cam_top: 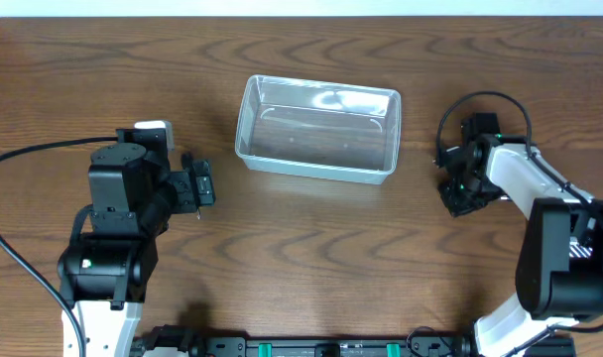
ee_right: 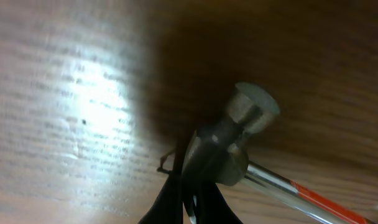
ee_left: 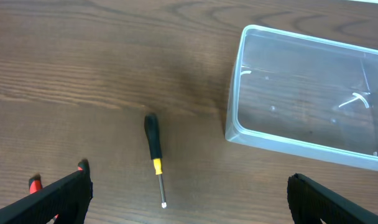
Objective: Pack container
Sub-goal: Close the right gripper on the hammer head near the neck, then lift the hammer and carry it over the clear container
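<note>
The clear, empty container (cam_top: 313,170) lies in the middle of the table; in the left wrist view the container (ee_left: 288,147) is at the upper right. My left gripper (cam_top: 204,185) hovers left of it, open wide (ee_left: 189,186). A screwdriver (ee_left: 153,144) with a black handle and yellow collar lies on the wood between the fingers, nearer the left one. My right gripper (cam_top: 464,194) is right of the container, low over the table. Its fingers (ee_right: 190,190) are shut, with the tips against the steel head of a hammer (ee_right: 239,140). Whether they pinch it is unclear.
Beside the left finger a small red object (ee_left: 33,184) peeks out at the frame's lower left. The hammer's metal shaft with a red stripe (ee_right: 301,190) runs off to the lower right. Bare wood surrounds the container.
</note>
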